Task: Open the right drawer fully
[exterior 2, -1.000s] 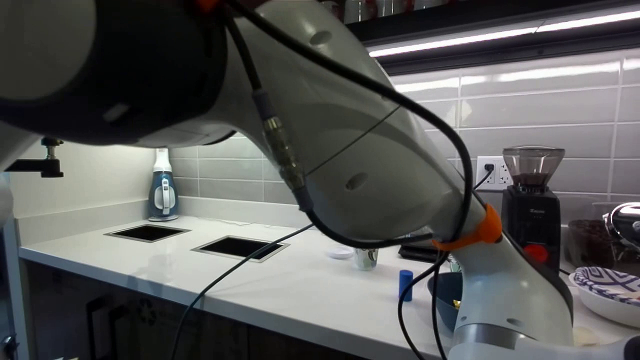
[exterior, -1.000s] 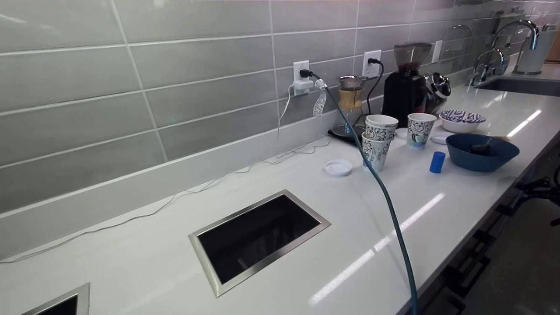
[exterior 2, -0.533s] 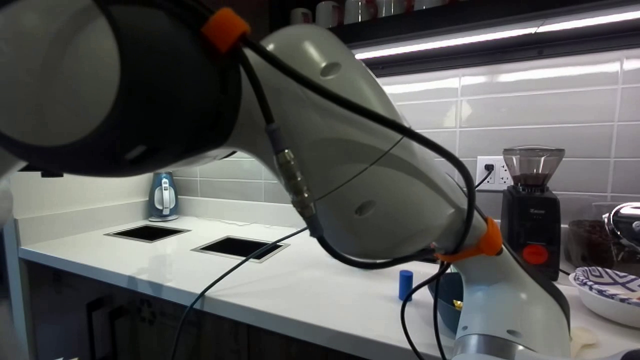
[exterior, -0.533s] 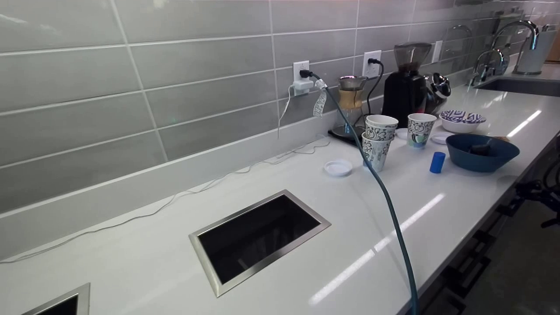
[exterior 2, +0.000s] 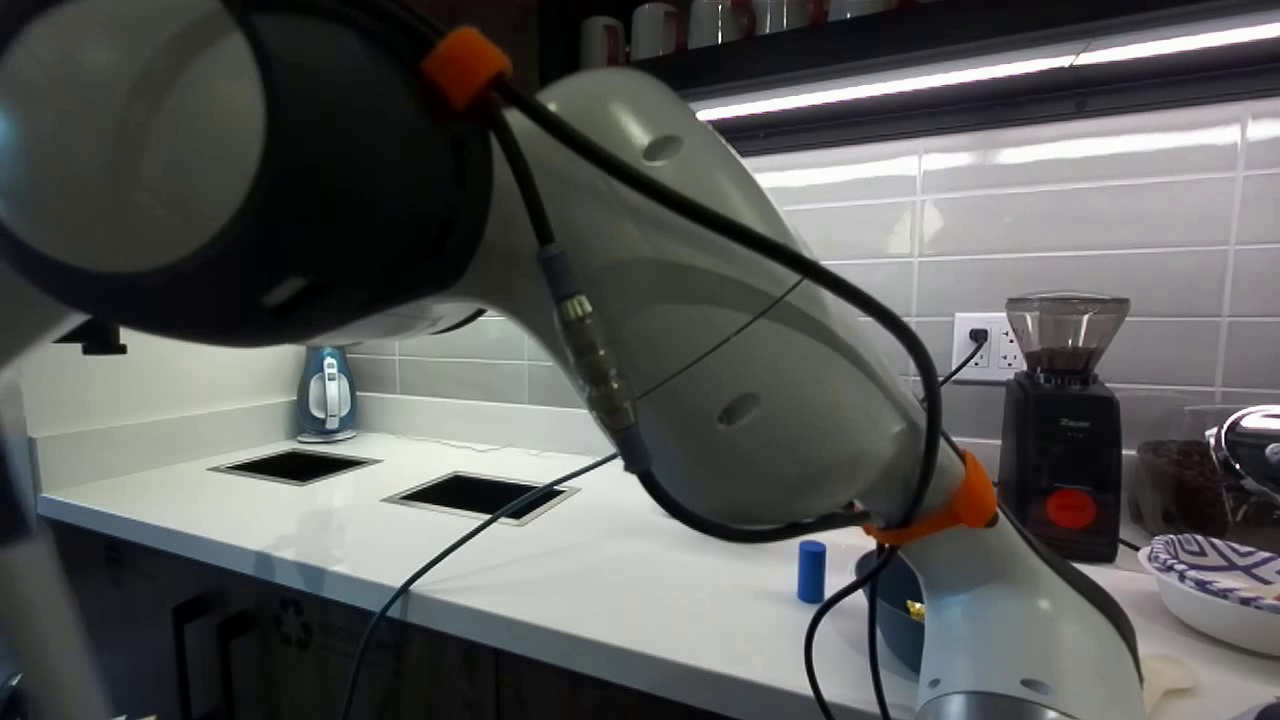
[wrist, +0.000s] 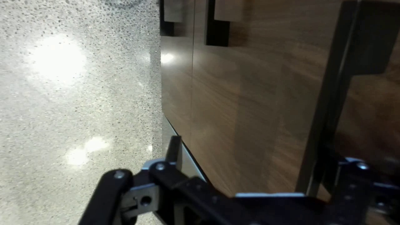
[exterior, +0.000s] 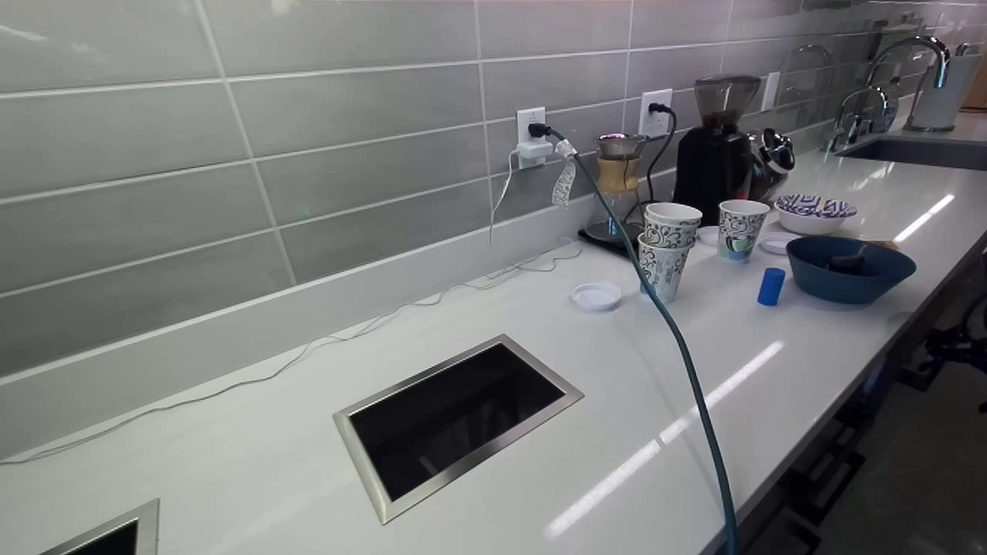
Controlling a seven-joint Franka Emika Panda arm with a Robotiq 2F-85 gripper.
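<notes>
One dark handle, at right, should be centred, gripped, then pulled straight; hand is spread wide, contact unclear.

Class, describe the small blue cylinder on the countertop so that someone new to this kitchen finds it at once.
Start at the glossy white countertop below the grey tiled wall. In both exterior views, just left of the wide dark blue bowl stands the small blue cylinder. Unlike the patterned white paper cups nearby, it is narrow and plain bright blue.
</notes>
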